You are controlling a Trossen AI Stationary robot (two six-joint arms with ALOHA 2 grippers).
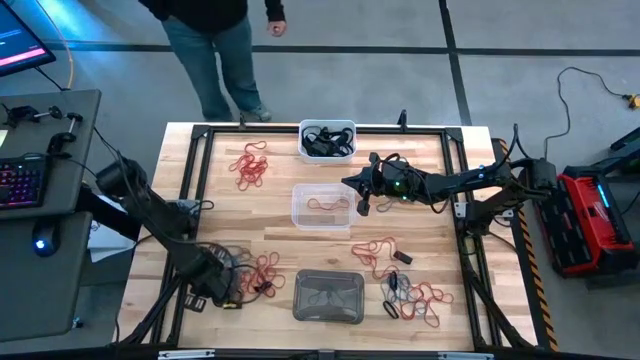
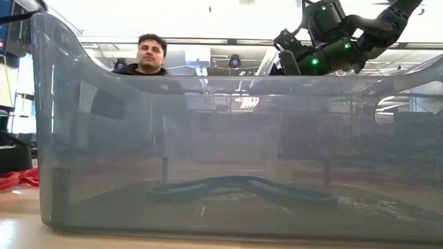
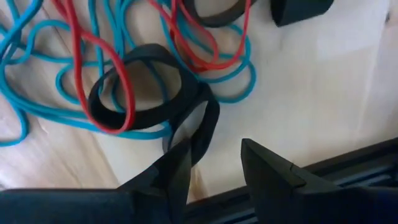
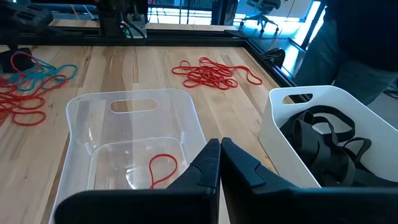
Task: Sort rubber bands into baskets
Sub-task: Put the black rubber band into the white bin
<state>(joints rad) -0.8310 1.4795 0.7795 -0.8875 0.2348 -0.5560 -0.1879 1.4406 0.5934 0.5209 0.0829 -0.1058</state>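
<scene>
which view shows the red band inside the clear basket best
The right wrist view: the red band lies plainly on the clear basket's floor. The high view shows it as a thin line; the low and left wrist views miss it.

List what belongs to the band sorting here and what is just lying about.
Job: red bands, black bands, teal bands; white basket, clear basket, grey basket; left gripper, right gripper.

Lying about: keyboard, red case, person.
</scene>
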